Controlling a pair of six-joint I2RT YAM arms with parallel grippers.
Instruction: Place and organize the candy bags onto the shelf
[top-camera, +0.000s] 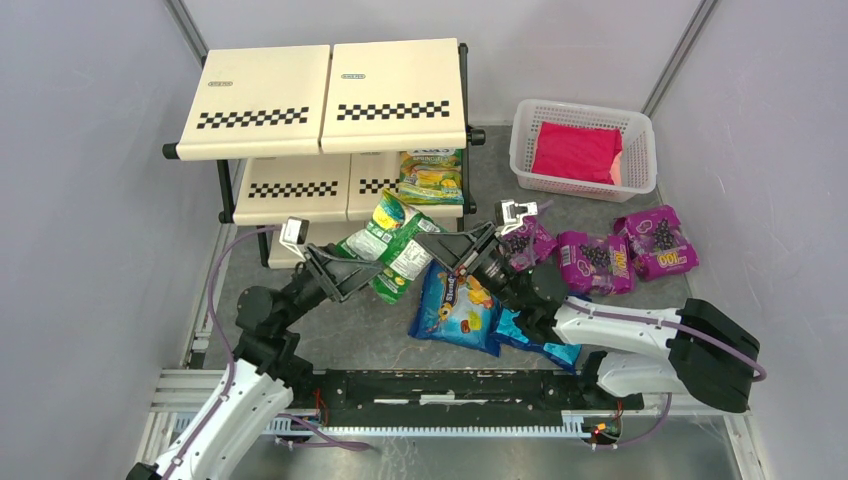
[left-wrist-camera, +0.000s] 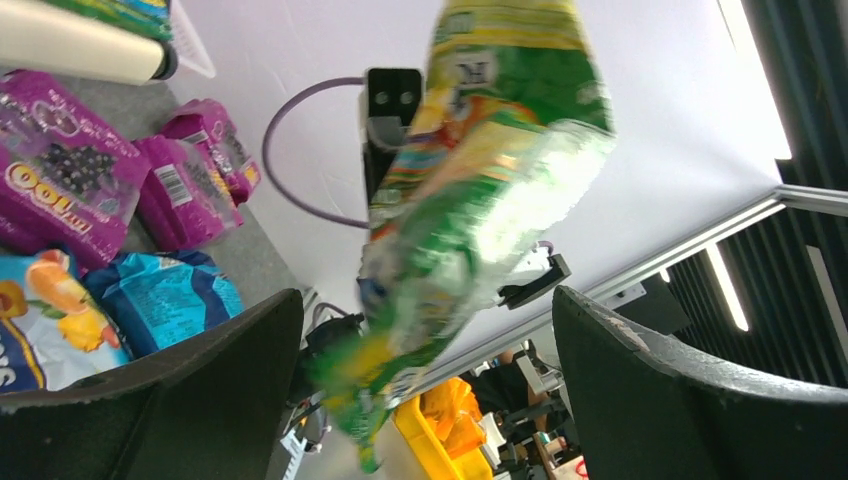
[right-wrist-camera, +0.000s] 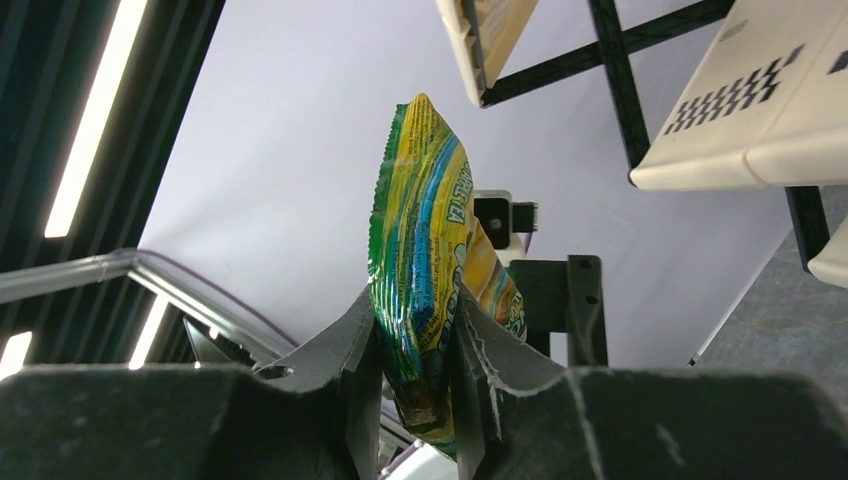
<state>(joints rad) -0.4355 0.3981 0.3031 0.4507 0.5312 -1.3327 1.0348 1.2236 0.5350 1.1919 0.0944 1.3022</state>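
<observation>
Left wrist view: left tool (left-wrist-camera: 425, 300) spread wide, green-yellow bag (left-wrist-camera: 480, 180) hanging between its fingers, touching neither. Right wrist view: right tool (right-wrist-camera: 415, 320) clamped on the bag's edge. Top view only: bag held in front of shelf (top-camera: 300, 120); second green-yellow bag (top-camera: 432, 177) on middle tier; blue bags (top-camera: 455, 310), purple bags (top-camera: 595, 262) on tabletop (top-camera: 330, 330); white basket (top-camera: 530, 150) holds red packet (top-camera: 575, 152).

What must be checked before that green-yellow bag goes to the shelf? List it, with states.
1. right gripper shut on the held bag: ok.
2. left gripper open: ok.
3. left fingers out of the held bag's path: not ok, they flank it.
4. Grip firmness: cannot tell; the held bag is pinched only near one end.
5. Room on the middle tier of the shelf beside the shelved bag: ok.
</observation>
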